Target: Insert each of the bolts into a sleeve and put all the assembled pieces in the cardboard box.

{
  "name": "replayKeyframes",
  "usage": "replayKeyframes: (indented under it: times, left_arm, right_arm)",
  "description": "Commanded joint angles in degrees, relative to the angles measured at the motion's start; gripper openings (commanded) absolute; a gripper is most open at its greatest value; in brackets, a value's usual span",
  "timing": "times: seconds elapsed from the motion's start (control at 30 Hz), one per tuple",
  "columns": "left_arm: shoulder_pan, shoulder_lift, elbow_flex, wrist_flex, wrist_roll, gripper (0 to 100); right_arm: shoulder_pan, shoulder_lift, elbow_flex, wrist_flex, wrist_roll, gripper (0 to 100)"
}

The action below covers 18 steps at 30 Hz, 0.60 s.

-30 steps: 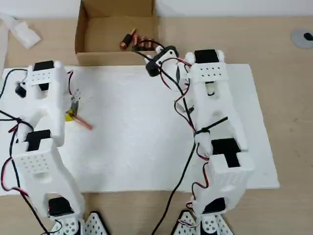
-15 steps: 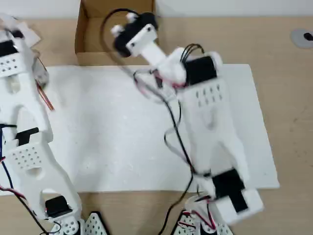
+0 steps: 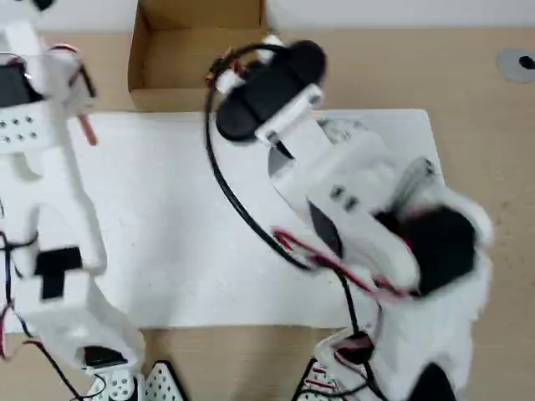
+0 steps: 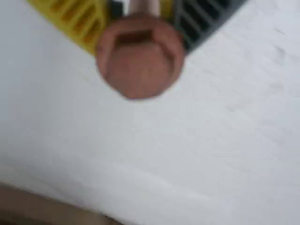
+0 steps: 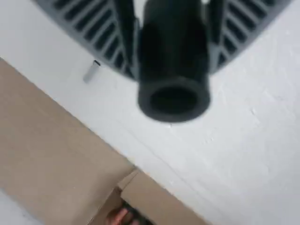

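The left end effector [image 4: 140, 9] is pinching a copper-coloured bolt [image 4: 139, 61] between its yellow and dark fingers. The bolt's long axis runs straight out from the fingertips, so the left wrist view sees one end face on. The right end effector [image 5: 172, 23] is clamped on a black sleeve [image 5: 173, 79], which is held the same way, with its open bore facing out from the fingertips. In the high view, the left arm [image 3: 42, 167] stands over the left edge of the white foam mat [image 3: 192, 234] on the tabletop [image 3: 485, 125]. The right arm [image 3: 351, 200] is over the mat with its wrist close to the front wall of the cardboard box [image 3: 144, 58]. The two held parts are well apart, with the sleeve to the right of the bolt and nearer the box. Judgement: insertion is the step in hand, and it requires both long axes on one line, bolt end facing bore, before the parts close. A small silver piece [image 5: 91, 71] lies on the mat near the box wall. A copper-coloured part [image 5: 119, 218] shows inside the box, mostly hidden.
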Motion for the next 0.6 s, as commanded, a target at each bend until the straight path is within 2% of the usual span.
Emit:
replayKeyframes:
  times: [0.0, 0.17, 0.27, 0.4, 0.47, 0.57]
  left_arm:
    - [4.57, -16.66, 8.79, 0.09, -0.62, 1]
    - [4.66, -30.73, 18.11, -1.58, -1.14, 1]
    - [6.42, -38.37, 22.51, -1.67, -1.14, 1]
    - [12.48, -46.46, 29.54, -3.69, -1.32, 1]
    - [15.38, -49.45, 34.20, -7.47, -1.14, 1]
    - [15.56, -53.76, 42.99, -17.32, -0.35, 1]
  right_arm:
    - [0.40, -7.52, 0.57, -0.35, -4.66, 1.0]
    - [3.30, -17.19, 16.31, -7.21, -4.92, 1.0]
    - [5.49, -26.59, 29.49, -17.49, -4.92, 1.0]
    - [7.60, -42.33, 52.35, -33.93, -5.01, 1.0]
    - [7.60, -50.77, 64.92, -41.32, -5.27, 1.0]
    - [7.25, -63.69, 81.98, -50.20, -5.36, 1.0]
